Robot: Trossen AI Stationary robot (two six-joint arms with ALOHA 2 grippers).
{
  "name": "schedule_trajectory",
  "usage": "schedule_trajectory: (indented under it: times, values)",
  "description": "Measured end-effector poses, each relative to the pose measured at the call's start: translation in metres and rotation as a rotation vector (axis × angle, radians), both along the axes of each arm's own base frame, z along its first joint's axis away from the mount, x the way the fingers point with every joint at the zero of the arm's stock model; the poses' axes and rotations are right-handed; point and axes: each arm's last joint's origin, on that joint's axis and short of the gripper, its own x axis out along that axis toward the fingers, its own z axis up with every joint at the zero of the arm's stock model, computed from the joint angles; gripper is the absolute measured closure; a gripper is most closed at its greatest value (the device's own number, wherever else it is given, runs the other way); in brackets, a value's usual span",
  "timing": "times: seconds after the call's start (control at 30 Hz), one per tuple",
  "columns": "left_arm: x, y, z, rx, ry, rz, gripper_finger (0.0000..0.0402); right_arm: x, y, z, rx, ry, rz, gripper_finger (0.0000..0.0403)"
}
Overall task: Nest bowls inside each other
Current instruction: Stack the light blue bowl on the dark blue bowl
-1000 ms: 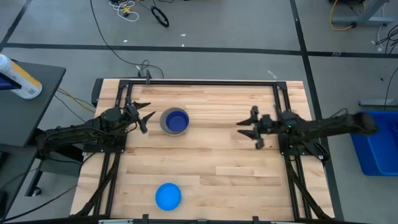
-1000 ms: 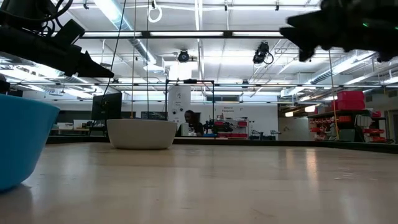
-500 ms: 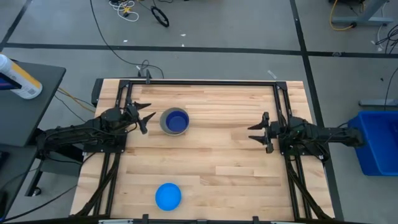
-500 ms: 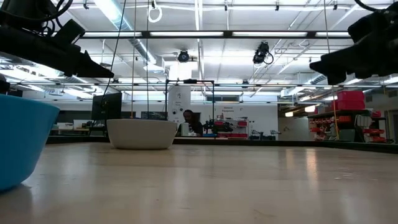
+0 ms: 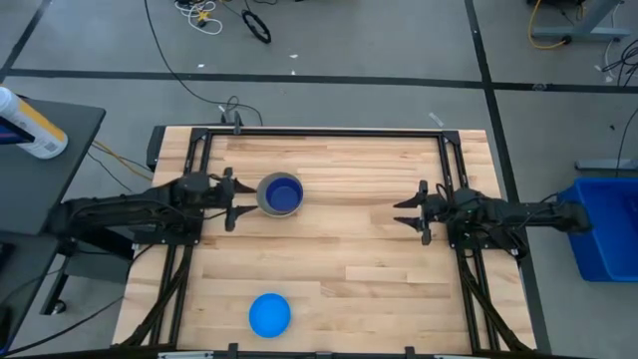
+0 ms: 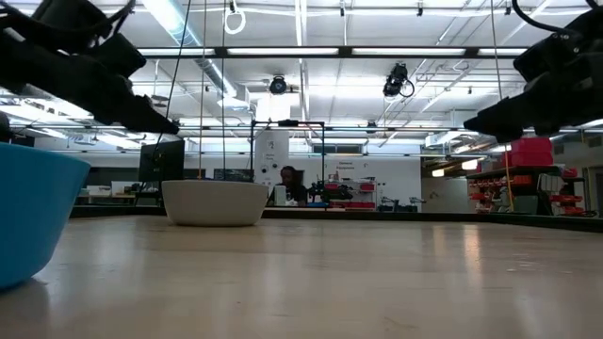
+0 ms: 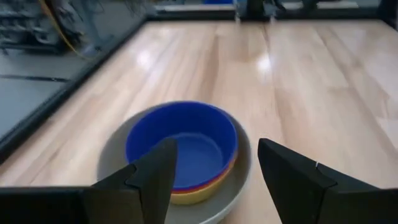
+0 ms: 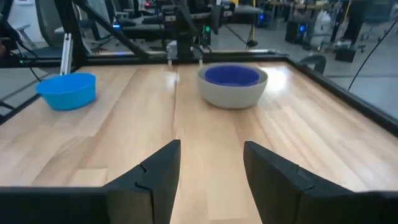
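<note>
A stack of bowls [image 5: 280, 194] stands at the far left of the table: a grey bowl [image 7: 239, 186] holds a yellow one, a red one and, on top, a dark blue one [image 7: 183, 146]. A bright light blue bowl [image 5: 269, 314] rests alone on its base near the front edge and also shows in the right wrist view [image 8: 67, 90]. My left gripper [image 5: 235, 199] hovers open just left of the stack, pointing at it. My right gripper [image 5: 404, 212] hangs open over the table's right half, with nothing between its fingers.
Black frame rails [image 5: 319, 132] run along the table's far, left and right edges. Bare wood lies between the stack and my right gripper. A blue bin [image 5: 603, 234] stands off the table to the right.
My right gripper has drawn back toward the table's right edge, sunk lower and tipped toward level. My left gripper has shifted, sunk a little and swung round from a slant toward the far edge, so it now points straight at the bowl stack. The bowls have not moved.
</note>
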Motion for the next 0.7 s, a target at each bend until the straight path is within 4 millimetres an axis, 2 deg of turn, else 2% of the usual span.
schedule_trajectory:
  times: [0.1,0.3,0.47,0.57,0.7]
  values:
    - [0.010,0.001,0.004,-0.026,0.064,-0.062,0.0169,0.001,0.000,-0.002,0.021,0.017,-0.003,0.0215]
    - [0.035,-0.002,0.017,-0.189,0.211,-0.189,0.0169,0.002,0.000,-0.003,0.045,0.036,-0.008,0.0208]
    - [0.048,-0.025,0.036,-0.302,0.347,-0.348,0.0169,0.003,0.000,-0.005,0.046,0.053,-0.009,0.0211]
    - [0.045,-0.043,0.046,-0.317,0.470,-0.379,0.0169,0.003,0.000,-0.006,0.047,0.064,-0.009,0.0215]
    - [0.042,-0.063,0.055,-0.316,0.500,-0.363,0.0169,0.004,0.000,-0.007,0.048,0.074,-0.009,0.0218]
